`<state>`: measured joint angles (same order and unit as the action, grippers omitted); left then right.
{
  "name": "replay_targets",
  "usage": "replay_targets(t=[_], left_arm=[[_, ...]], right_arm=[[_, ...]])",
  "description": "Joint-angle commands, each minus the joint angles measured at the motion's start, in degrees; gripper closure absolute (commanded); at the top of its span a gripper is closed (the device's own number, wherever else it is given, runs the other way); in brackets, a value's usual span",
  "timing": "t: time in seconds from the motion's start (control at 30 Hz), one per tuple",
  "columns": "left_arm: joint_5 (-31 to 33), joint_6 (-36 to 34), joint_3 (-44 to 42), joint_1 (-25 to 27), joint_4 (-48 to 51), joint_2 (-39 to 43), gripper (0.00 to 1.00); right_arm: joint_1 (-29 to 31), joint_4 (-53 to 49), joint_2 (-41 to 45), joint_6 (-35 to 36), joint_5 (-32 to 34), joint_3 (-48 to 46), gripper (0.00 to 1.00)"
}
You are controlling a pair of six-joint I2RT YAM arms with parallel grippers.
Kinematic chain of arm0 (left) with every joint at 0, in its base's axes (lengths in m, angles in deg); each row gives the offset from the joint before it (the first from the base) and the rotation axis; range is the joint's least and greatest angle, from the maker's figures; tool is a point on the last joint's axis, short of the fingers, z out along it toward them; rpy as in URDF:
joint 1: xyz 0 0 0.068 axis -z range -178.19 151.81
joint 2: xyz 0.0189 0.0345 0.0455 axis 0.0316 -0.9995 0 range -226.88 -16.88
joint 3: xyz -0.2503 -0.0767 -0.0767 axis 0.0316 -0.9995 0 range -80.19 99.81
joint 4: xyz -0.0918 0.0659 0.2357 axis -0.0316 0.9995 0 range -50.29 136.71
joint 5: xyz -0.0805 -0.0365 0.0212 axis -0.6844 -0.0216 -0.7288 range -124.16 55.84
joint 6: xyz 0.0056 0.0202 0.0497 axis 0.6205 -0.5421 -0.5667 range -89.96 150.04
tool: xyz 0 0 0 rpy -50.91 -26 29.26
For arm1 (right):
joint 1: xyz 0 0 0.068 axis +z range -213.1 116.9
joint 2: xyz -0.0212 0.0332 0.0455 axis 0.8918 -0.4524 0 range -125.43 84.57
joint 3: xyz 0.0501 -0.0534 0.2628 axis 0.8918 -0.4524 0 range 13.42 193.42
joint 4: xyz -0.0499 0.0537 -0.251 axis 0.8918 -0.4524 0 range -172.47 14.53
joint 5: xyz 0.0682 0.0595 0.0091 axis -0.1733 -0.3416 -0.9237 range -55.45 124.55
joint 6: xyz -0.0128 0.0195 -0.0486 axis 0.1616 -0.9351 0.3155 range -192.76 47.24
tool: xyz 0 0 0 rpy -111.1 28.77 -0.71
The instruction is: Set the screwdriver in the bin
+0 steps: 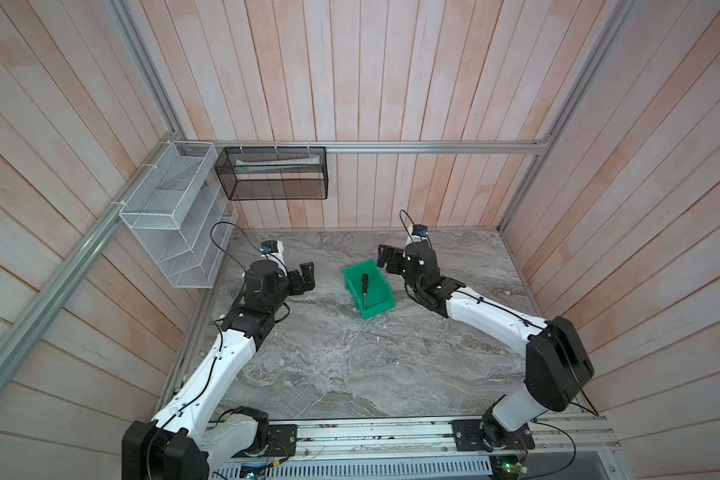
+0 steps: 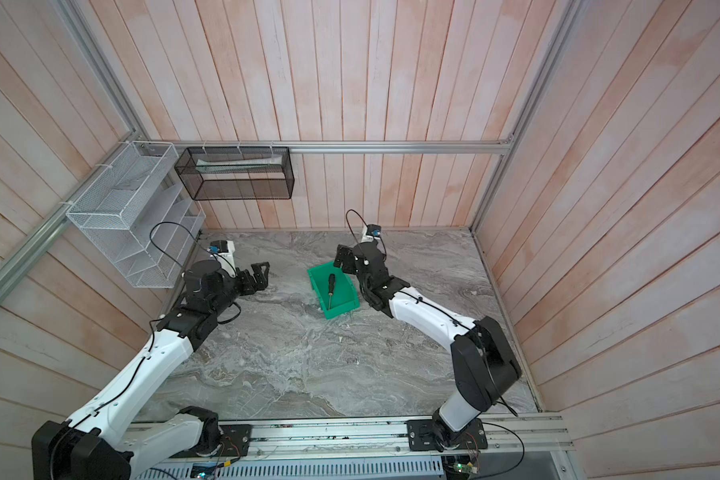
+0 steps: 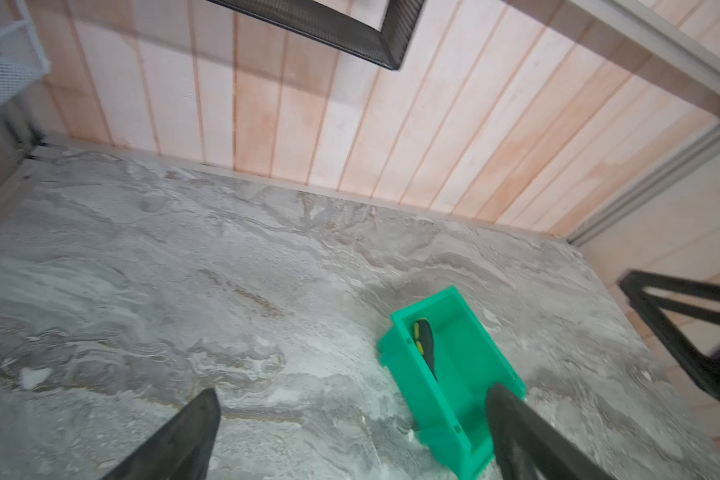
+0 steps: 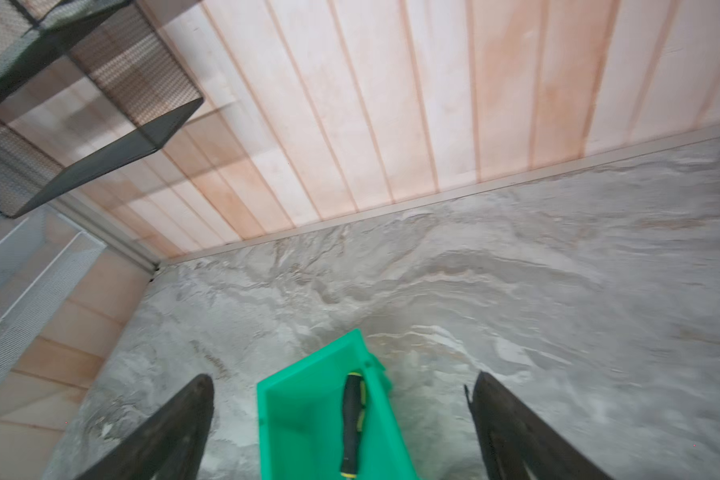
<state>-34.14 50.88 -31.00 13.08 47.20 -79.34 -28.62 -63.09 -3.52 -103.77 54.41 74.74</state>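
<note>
Screwdriver [image 1: 365, 289] lying in green bin [image 1: 378, 311], we're basically done; right gripper [image 1: 385, 258], left gripper [image 1: 305, 277] both spread, empty; next, lift clear.

Both top views look down from high at the front over the whole bench [image 1: 350, 365]. Both wrist views sit near it, facing the back wall [image 3: 350, 104]. All four views share the bin [image 3: 462, 365].

Blk basket [image 1: 273, 189], wht wire rack [image 1: 171, 232]
</note>
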Motion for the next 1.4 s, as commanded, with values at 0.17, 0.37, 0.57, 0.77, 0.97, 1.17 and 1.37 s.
replay_targets(t=[0.17, 0.37, 0.57, 0.77, 0.97, 1.17, 1.37], left_arm=[[4.87, 9.83, -11.23, -13.11, -7.38, 4.17, 0.00], [16.24, 9.56, -16.44, -15.30, -10.95, 5.64, 0.00], [32.70, 7.31, -21.25, -15.31, -14.43, 7.09, 0.00], [34.48, 3.37, -26.30, -15.30, -27.34, 1.07, 0.00], [30.82, -0.57, -30.48, -14.91, -42.27, -9.60, 0.00], [21.96, -6.47, -35.58, -14.43, -60.24, -12.84, 0.00], [16.43, -11.33, -35.59, -13.55, -69.17, -19.24, 0.00]], right_arm=[[-13.41, 9.96, 13.08, 3.14, 16.40, -18.30, 0.02], [-16.37, 24.04, 18.75, 7.84, 32.67, -32.21, 0.02], [-16.37, 39.00, 10.04, 23.88, 34.81, -38.83, 0.02], [-14.62, 56.93, 3.60, 34.62, 29.89, -45.56, 0.02], [-14.48, 73.96, 0.64, 39.29, 27.70, -51.73, 0.02], [-15.57, 81.98, -1.83, 39.65, 25.27, -54.56, 0.02], [-18.15, 81.13, -0.14, 37.44, 18.84, -56.16, 0.02]])
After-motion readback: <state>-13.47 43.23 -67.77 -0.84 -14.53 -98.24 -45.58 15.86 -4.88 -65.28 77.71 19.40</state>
